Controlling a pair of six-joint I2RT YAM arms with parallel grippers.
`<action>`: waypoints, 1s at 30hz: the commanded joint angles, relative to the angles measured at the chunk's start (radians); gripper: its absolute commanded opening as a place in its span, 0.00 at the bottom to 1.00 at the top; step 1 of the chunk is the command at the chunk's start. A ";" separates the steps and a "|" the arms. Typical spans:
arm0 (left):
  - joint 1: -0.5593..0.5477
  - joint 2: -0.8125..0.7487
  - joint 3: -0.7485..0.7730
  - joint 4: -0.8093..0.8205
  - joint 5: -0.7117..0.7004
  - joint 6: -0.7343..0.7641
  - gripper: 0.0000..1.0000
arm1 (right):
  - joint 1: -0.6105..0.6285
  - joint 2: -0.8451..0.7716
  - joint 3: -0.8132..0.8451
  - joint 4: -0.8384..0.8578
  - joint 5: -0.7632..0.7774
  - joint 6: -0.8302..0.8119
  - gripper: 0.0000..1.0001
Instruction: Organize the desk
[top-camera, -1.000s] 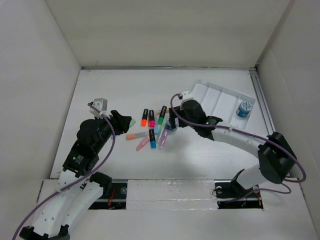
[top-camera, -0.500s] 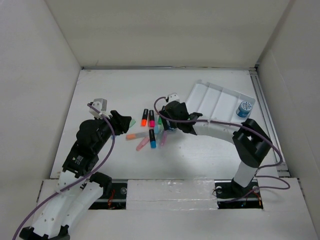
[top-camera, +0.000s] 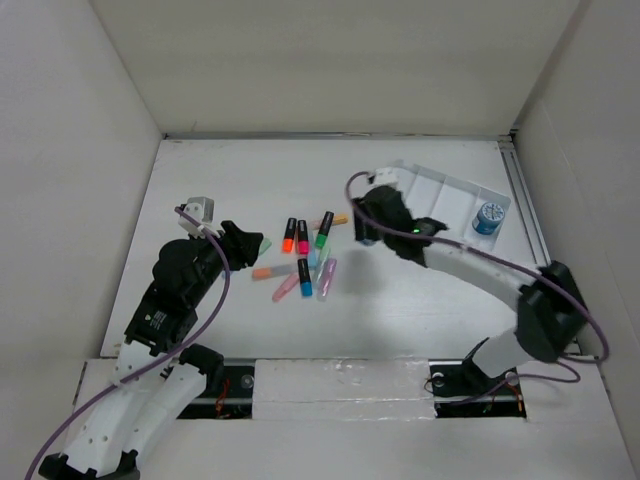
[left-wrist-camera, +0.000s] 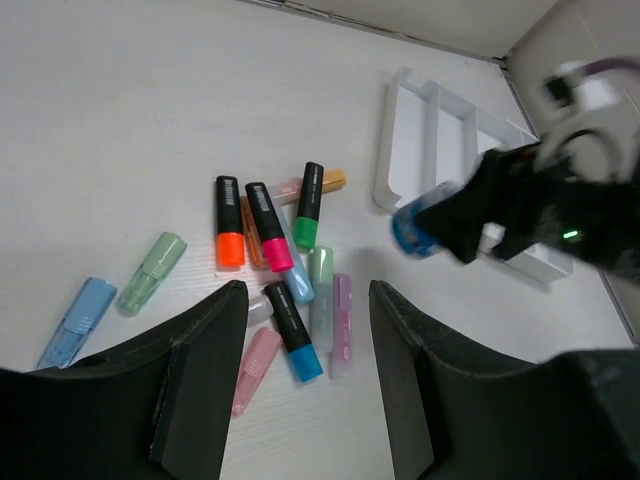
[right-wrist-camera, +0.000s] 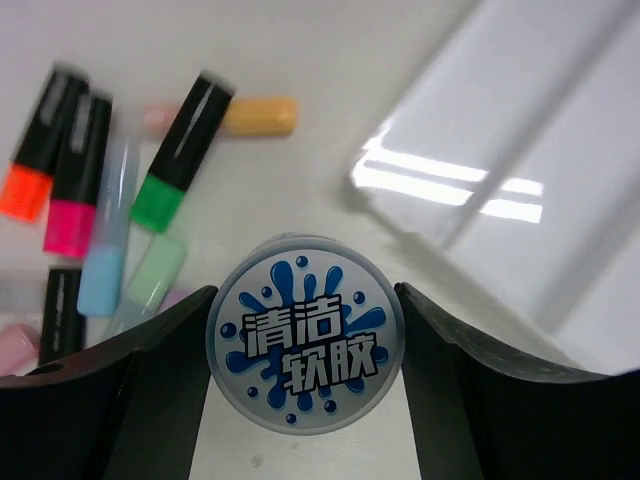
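A: right jaws clamped on the round tub (right-wrist-camera: 303, 345), pads on its side wall. It hangs above the surface (top-camera: 230, 180), between the highlighters (top-camera: 304, 277) and the tray (top-camera: 440, 200). left jaws spread, empty.

B: Surface looks flat, rigid, matte. Tub looks light, stiff, smooth, so it may slip; grip across the diameter. Highlighters will likely roll: pinch mid-barrel.

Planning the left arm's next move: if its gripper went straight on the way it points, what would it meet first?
The left gripper would probably pass over the highlighter pile and meet the right arm first; depth is unclear.
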 joint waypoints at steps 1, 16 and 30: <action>-0.004 -0.008 0.001 0.034 0.008 0.004 0.48 | -0.204 -0.295 -0.057 0.058 0.072 0.060 0.58; -0.004 -0.020 -0.002 0.042 0.028 0.001 0.48 | -0.852 -0.549 -0.460 0.170 -0.017 0.207 0.57; -0.004 -0.029 0.000 0.040 0.026 0.003 0.48 | -0.872 -0.392 -0.374 0.137 -0.077 0.175 0.62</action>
